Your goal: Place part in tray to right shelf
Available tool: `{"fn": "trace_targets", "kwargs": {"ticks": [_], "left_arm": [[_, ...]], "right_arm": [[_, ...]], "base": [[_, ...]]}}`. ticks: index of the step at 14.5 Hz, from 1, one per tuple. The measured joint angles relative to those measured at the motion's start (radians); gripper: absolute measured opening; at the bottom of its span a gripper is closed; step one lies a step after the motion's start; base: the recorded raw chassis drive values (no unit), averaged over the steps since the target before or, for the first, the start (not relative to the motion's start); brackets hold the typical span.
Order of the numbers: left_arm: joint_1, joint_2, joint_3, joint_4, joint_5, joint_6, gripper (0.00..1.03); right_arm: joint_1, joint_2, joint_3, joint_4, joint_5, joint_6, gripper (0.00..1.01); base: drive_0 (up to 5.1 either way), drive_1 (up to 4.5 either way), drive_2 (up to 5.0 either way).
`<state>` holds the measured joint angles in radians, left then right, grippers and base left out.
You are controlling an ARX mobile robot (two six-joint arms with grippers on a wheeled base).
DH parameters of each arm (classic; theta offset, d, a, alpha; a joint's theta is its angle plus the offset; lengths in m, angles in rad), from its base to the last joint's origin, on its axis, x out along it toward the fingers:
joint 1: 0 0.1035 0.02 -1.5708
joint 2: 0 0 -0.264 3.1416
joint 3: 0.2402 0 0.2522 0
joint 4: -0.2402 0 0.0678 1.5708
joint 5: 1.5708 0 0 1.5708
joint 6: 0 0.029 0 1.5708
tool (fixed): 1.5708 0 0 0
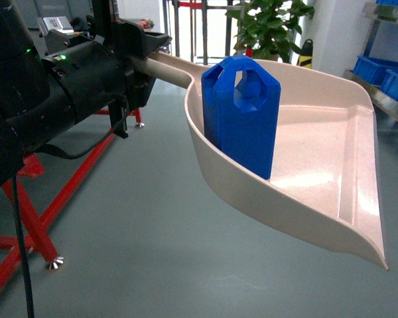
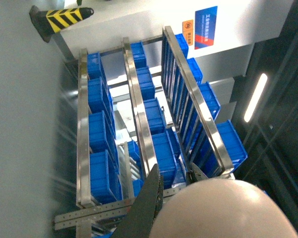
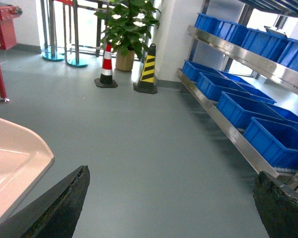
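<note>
Up at 10 o'clock, head view: left gripper [image 1: 140, 52] is clamped on the handle of the tray [image 1: 331, 165], which hangs in the air above the grey floor [image 1: 119, 252].
Tray axis, head view: handle runs from 10 o'clock down to the wide lip at 4 o'clock.
Part, head view: the part [image 1: 241, 116] stands upright inside the tray, at the handle end against the near wall, just toward 3 o'clock from the gripper.
Goal, head view: right shelf [image 1: 391, 89] shows only at the 2 o'clock edge, well apart from the lip.
Left wrist view: right shelf [image 2: 139, 129] fills the middle with its blue crates [image 2: 99, 173]; the tray [image 2: 223, 208] bulges in at 5 o'clock.
Right wrist view: right gripper [image 3: 171, 203] holds nothing, fingers spread wide; tray [image 3: 20, 158] lies at 9 o'clock, right shelf [image 3: 238, 136] at 3 o'clock, crates [image 3: 275, 141] on it.
Judgement: the left arm carries the load; the shelf lies to the right of the lip, so the lip must swing toward it.
</note>
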<state>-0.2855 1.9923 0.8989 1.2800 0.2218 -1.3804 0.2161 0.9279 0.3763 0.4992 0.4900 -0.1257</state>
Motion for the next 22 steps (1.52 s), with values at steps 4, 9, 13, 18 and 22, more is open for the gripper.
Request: {"fn": "trace_targets", "kwargs": {"ticks": [4, 9, 13, 18, 22], "left_arm": [[0.009, 0.0, 0.0, 0.005, -0.005, 0.0, 0.12], [0.0, 0.0, 0.001, 0.0, -0.001, 0.0, 0.12], [0.001, 0.0, 0.001, 0.0, -0.002, 0.0, 0.12], [0.001, 0.0, 0.001, 0.0, -0.001, 0.0, 0.12], [0.001, 0.0, 0.001, 0.0, -0.001, 0.0, 0.12]], "right_arm": [[0.0, 0.005, 0.0, 0.002, 0.0, 0.0, 0.98], [0.0, 0.002, 0.0, 0.0, 0.0, 0.0, 0.98], [0.0, 0.002, 0.0, 0.0, 0.0, 0.0, 0.98], [0.0, 0.002, 0.0, 0.0, 0.0, 0.0, 0.98], [0.0, 0.002, 0.0, 0.0, 0.0, 0.0, 0.98]], "base": [[-1.2, -1.23, -1.2], [-1.7, -1.72, -1.7], [-1.7, -1.67, -1.7], [-1.6, -1.58, -1.6], [-1.7, -1.69, -1.7]]}}
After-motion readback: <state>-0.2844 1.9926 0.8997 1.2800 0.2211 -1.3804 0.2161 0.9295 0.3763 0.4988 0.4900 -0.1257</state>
